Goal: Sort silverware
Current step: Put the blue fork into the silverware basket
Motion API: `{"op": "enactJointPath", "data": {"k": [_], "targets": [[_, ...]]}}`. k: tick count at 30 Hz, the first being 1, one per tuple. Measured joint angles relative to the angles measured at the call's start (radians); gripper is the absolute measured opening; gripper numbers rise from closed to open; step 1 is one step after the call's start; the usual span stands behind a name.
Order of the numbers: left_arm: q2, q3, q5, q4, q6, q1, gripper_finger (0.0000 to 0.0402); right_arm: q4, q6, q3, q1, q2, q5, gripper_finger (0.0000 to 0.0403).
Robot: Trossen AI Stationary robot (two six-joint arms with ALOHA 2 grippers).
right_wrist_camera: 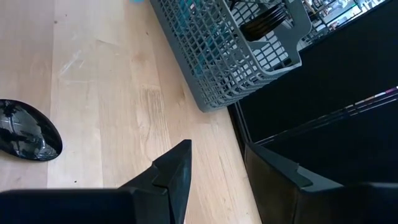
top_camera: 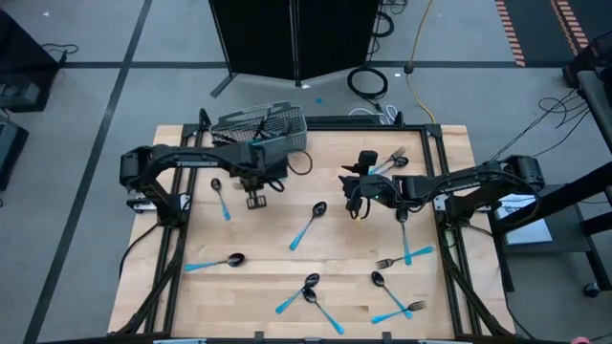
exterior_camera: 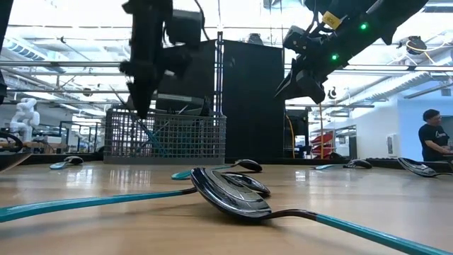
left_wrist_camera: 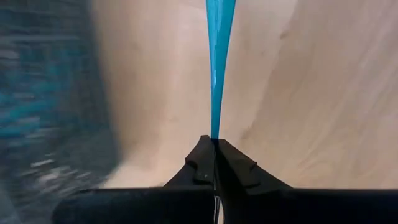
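The silverware has light-blue handles and dark heads. Several spoons and forks lie flat on the wooden table, among them a spoon [top_camera: 308, 226], a spoon [top_camera: 215, 262] and a fork [top_camera: 397, 311]. My left gripper [top_camera: 256, 180] hovers just on the near side of the grey mesh basket [top_camera: 260, 134] and is shut on one blue-handled piece [left_wrist_camera: 217, 62]. My right gripper [top_camera: 356, 194] is open at mid-table to the right of the basket and holds nothing. In the right wrist view its fingers [right_wrist_camera: 177, 168] stand above bare wood, between a spoon head [right_wrist_camera: 28, 130] and the basket [right_wrist_camera: 230, 56]. My left gripper pinches the piece between its two fingers [left_wrist_camera: 202, 162] at the narrow end of the blue handle [left_wrist_camera: 215, 127]. The head is hidden between the fingers. The fingers point down from above, and the handle runs on from their tips, hanging below them beside the basket.
The basket stands at the table's far edge with some pieces in it [right_wrist_camera: 264, 18]. A crossed pair of spoons [top_camera: 311, 291] lies near the near edge. More pieces [top_camera: 406, 244] lie under the right arm. A black frame rims the table [top_camera: 445, 191]. A person [exterior_camera: 433, 138] is far off.
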Motion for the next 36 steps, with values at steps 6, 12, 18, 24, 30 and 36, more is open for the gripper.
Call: {"op": "enactJointPath", "data": {"k": [6,12,18,24,30,36], "targets": [[-0.002,0.210,-0.315,-0.101,0.151,-0.033,0.0000,0.000,0.000,0.000,0.000,0.000,0.000,0.0144],[-0.002,0.269,-0.731,-0.026,0.555,-0.009,0.0000,0.000,0.000,0.000,-0.001,0.000,0.000,0.0144],[0.011,0.233,-0.933,0.218,1.128,0.081,0.0000,0.000,0.000,0.000,-0.001,0.000,0.000,0.0144],[0.089,0.231,-1.023,0.323,1.397,0.158,0.0000,-0.003,-0.003,0.000,-0.001,0.000,0.000,0.0144],[0.172,0.231,-1.044,0.324,1.406,0.191,0.0000,-0.009,-0.008,0.000,-0.001,0.000,0.000,0.0144],[0.248,0.231,-1.047,0.324,1.399,0.200,0.0000,-0.009,-0.008,0.000,-0.002,0.000,0.000,0.0144]]}}
